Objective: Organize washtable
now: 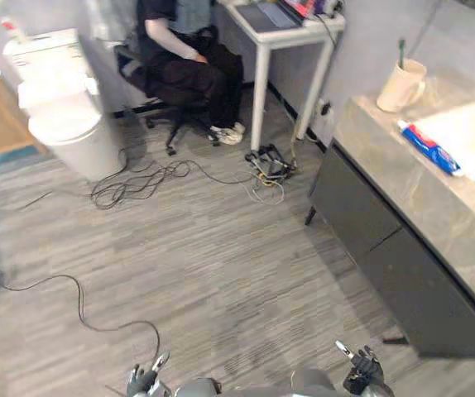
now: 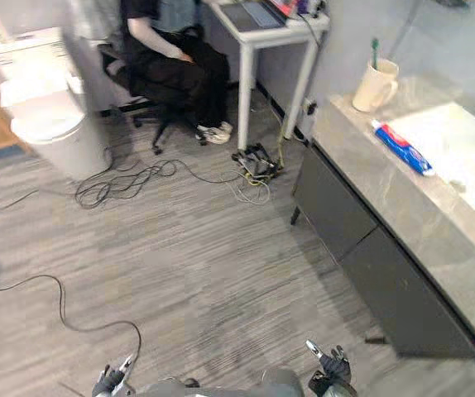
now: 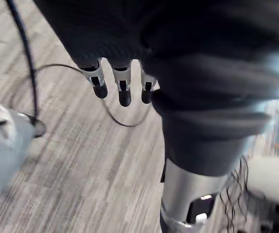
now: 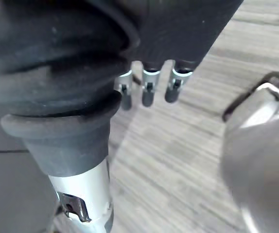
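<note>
Mock bathroom set within an office or lab, white toilet (image 1: 68, 124), stone washtable (image 1: 419, 207) with toothbrush cup (image 1: 400, 86) and toothpaste tube (image 1: 429, 147), laptop (image 1: 269, 15) on white desk (image 1: 291, 37), seated person (image 1: 184, 66), cable tangle (image 1: 138, 182) on floor.

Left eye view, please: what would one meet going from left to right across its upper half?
In order: white toilet → seated person → white desk → cream cup → white basin.
</note>
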Robot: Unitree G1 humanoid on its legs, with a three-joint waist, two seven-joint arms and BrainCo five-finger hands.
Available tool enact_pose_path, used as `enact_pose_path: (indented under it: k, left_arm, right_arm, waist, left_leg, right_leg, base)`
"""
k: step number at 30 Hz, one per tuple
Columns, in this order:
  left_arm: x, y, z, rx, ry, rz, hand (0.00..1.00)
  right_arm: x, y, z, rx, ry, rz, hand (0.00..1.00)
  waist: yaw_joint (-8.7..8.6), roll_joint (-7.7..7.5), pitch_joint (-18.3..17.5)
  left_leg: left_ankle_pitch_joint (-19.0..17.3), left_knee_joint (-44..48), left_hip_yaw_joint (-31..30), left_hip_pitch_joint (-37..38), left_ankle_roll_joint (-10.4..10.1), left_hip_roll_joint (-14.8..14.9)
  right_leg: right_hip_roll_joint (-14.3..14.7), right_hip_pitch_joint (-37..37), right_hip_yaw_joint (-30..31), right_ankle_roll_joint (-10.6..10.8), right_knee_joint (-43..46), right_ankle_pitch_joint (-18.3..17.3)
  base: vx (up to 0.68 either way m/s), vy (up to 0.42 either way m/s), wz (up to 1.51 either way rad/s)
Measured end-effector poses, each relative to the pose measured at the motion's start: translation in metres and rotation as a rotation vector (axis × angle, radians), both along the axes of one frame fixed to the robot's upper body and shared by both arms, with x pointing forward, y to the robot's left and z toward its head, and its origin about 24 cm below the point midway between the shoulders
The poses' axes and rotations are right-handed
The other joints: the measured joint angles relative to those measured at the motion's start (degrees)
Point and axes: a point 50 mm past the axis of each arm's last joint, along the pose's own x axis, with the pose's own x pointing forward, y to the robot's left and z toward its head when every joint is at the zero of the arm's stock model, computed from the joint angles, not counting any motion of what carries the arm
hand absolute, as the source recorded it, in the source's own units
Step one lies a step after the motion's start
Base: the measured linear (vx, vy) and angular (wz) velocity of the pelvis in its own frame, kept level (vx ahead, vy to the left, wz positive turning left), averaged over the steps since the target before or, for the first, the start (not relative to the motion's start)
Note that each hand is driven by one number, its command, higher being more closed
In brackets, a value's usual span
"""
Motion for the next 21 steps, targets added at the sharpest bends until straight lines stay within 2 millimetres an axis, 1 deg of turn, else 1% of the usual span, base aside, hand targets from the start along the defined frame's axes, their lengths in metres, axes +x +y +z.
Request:
enact_pose_path:
  k: [1,2,3,4,5,6,7,8,9,10,11,12,13,14,15,16,17,18,19,20,21]
  left_arm:
    - [0.008,0.003,0.003,0.017,-0.014,-0.023,0.0]
    - [0.024,0.006,0.009,0.036,-0.048,-0.057,0.0]
    - [0.039,0.003,0.014,0.038,-0.086,-0.077,0.0]
    - [0.047,0.0,0.016,0.038,-0.103,-0.095,0.0]
    - [0.059,-0.008,0.019,0.032,-0.129,-0.131,0.0]
    - [0.065,-0.015,0.021,0.02,-0.147,-0.143,0.0]
    - [0.069,-0.021,0.022,0.008,-0.162,-0.15,0.0]
    - [0.068,-0.024,0.021,0.006,-0.16,-0.16,0.0]
    - [0.065,-0.027,0.019,0.006,-0.149,-0.182,0.0]
    - [0.058,-0.039,0.013,-0.028,-0.126,-0.208,0.0]
    - [0.06,-0.04,0.013,-0.031,-0.126,-0.217,0.0]
    - [0.07,-0.044,0.017,-0.036,-0.156,-0.225,0.0]
    - [0.073,-0.047,0.018,-0.042,-0.166,-0.228,0.0]
    - [0.073,-0.047,0.018,-0.045,-0.166,-0.228,0.0]
    - [0.062,-0.046,0.014,-0.052,-0.143,-0.225,0.0]
    - [0.06,-0.046,0.013,-0.053,-0.138,-0.224,0.0]
    - [0.05,-0.047,0.009,-0.062,-0.115,-0.217,0.0]
    - [0.038,-0.047,0.004,-0.069,-0.086,-0.207,0.0]
    - [0.034,-0.047,0.003,-0.072,-0.075,-0.199,0.0]
    - [0.03,-0.046,0.001,-0.073,-0.064,-0.19,0.0]
    - [0.027,-0.045,0.0,-0.073,-0.059,-0.186,0.0]
  right_arm:
    - [0.001,-0.002,0.001,-0.004,-0.005,-0.006,0.0]
    - [0.003,-0.006,0.003,-0.017,-0.019,-0.011,0.0]
    - [0.005,-0.01,0.006,-0.032,-0.039,-0.023,0.0]
    - [0.006,-0.013,0.007,-0.037,-0.045,-0.029,0.0]
    - [0.004,-0.016,0.008,-0.045,-0.046,-0.037,0.0]
    - [0.004,-0.019,0.01,-0.051,-0.053,-0.048,0.0]
    - [-0.001,-0.022,0.009,-0.052,-0.045,-0.071,0.0]
    - [-0.007,-0.022,0.008,-0.052,-0.031,-0.082,0.0]
    - [-0.021,-0.022,0.005,-0.048,0.002,-0.094,0.0]
    - [-0.015,-0.027,0.005,-0.055,0.002,-0.097,0.0]
    - [-0.008,-0.028,0.007,-0.055,-0.015,-0.1,0.0]
    - [0.001,-0.022,0.006,-0.038,-0.028,-0.095,0.0]
    - [0.002,-0.018,0.006,-0.03,-0.03,-0.091,0.0]
    - [0.003,-0.017,0.006,-0.028,-0.032,-0.088,0.0]
    - [0.002,-0.015,0.005,-0.024,-0.027,-0.074,0.0]
    - [0.003,-0.016,0.005,-0.027,-0.03,-0.069,0.0]
    - [0.008,-0.02,0.009,-0.047,-0.05,-0.053,0.0]
    - [0.017,-0.024,0.015,-0.069,-0.084,-0.037,0.0]
    - [0.023,-0.025,0.017,-0.078,-0.103,-0.022,0.0]
    - [0.036,-0.024,0.023,-0.088,-0.142,0.009,0.0]
    - [0.045,-0.023,0.027,-0.092,-0.175,0.019,0.0]
  waist:
    - [-0.36,-0.15,0.27]
    - [-0.55,-0.26,0.94]
    - [-0.89,-0.06,2.28]
    - [-1.19,0.21,3.06]
    - [-2.25,1.13,3.93]
    - [-3.0,1.86,4.49]
    - [-3.81,2.25,5.22]
    - [-3.75,1.65,5.08]
    - [-3.6,-0.25,4.89]
    - [-3.39,2.69,5.81]
    - [-4.08,3.02,5.98]
    - [-4.98,3.03,6.36]
    - [-4.86,3.03,6.36]
    - [-4.93,3.19,6.39]
    - [-4.59,2.58,5.94]
    - [-4.51,2.41,5.81]
    - [-3.15,2.74,5.61]
    - [-1.68,2.87,5.31]
    - [-1.15,3.18,5.35]
    - [-0.22,2.98,5.5]
    - [0.94,2.29,5.88]
  left_leg:
    - [0.0,-1.01,0.92,1.23,0.0,-0.3]
    - [0.0,-2.35,2.92,3.17,-0.01,-0.34]
    - [0.0,-2.56,4.63,4.8,-0.01,-0.17]
    - [0.0,-2.55,5.06,5.55,-0.01,0.06]
    - [0.02,-2.56,6.04,6.5,-0.05,0.8]
    - [0.03,-2.6,7.09,7.25,-0.07,1.27]
    - [0.23,-2.75,8.64,8.96,-0.68,1.31]
    - [0.78,-2.88,9.71,10.24,-3.01,0.62]
    - [1.2,-2.84,11.3,12.45,-6.88,-1.28]
    - [0.69,-0.29,13.03,14.7,-10.28,0.86]
    - [1.71,1.1,12.45,13.36,-10.62,1.49]
    - [1.76,-0.37,11.82,12.09,-10.22,1.14]
    - [3.27,-2.91,11.69,12.16,-9.89,0.59]
    - [6.67,-3.8,11.54,12.14,-9.93,0.44]
    - [10.8,3.1,13.45,13.81,-10.47,2.9]
    - [11.65,5.59,13.11,13.41,-9.93,3.66]
    - [17.7,16.16,10.99,10.84,-7.19,7.25]
    - [22.03,27.86,6.62,6.69,-5.41,10.43]
    - [20.78,33.77,4.06,3.91,-5.01,11.81]
    - [16.7,43.23,-1.94,-2.36,-5.11,12.69]
    - [12.91,48.39,-5.69,-6.8,-4.78,12.6]
  right_leg:
    - [0.42,-1.35,-2.07,-1.23,2.34,-2.4]
    - [2.05,-4.14,-4.34,-4.05,4.18,-6.1]
    - [3.33,-6.71,-8.23,-6.21,3.58,-8.33]
    - [3.82,-7.61,-10.42,-7.06,2.0,-8.81]
    - [5.0,-9.57,-14.03,-7.63,-3.65,-8.76]
    - [5.8,-11.05,-15.9,-7.87,-9.62,-7.84]
    - [6.58,-11.5,-18.67,-7.88,-21.08,-2.66]
    - [6.81,-10.69,-21.2,-8.12,-28.9,1.74]
    - [6.55,-8.19,-25.63,-10.58,-39.45,8.78]
    - [8.75,-7.52,-28.3,-20.51,-38.15,15.35]
    - [8.57,-8.51,-27.93,-20.31,-37.09,13.48]
    - [8.42,-9.15,-26.84,-19.39,-35.33,11.64]
    - [8.62,-8.32,-26.6,-18.89,-34.27,9.87]
    - [9.07,-7.57,-26.51,-18.44,-33.52,8.81]
    - [10.18,-4.87,-26.02,-15.07,-31.45,3.79]
    - [10.17,-4.17,-26.16,-14.68,-31.26,3.01]
    - [9.86,-0.53,-29.24,-13.87,-31.92,-0.71]
    - [11.09,2.37,-28.95,-14.0,-34.57,0.58]
    - [12.61,3.39,-27.44,-14.01,-35.7,0.57]
    - [14.59,5.59,-24.65,-15.49,-37.66,0.46]
    - [15.86,8.64,-21.74,-15.69,-39.42,0.31]
  base:
    - [0.32,0.126,-0.76]
    - [0.34,0.063,-0.83]
    - [0.35,0.035,-0.82]
    - [0.35,-0.016,-0.62]
    - [0.4,-0.042,-0.39]
    - [0.43,-0.05,-0.42]
    - [0.39,-0.045,-0.36]
    - [0.46,-0.039,-0.48]
    - [0.62,-0.035,-0.96]
    - [0.64,-0.024,-0.89]
    - [0.65,-0.039,-0.72]
    - [0.49,-0.061,-0.12]
    - [0.4,-0.069,-0.09]
    - [0.26,-0.077,-0.31]
    - [0.22,-0.07,-0.36]
    - [0.34,-0.089,-0.83]
    - [0.41,-0.025,-1.18]
    - [0.41,-0.008,-1.39]
    - [0.38,-0.016,-1.39]
    - [0.39,-0.041,-1.24]
    - [0.39,-0.03,-1.24]
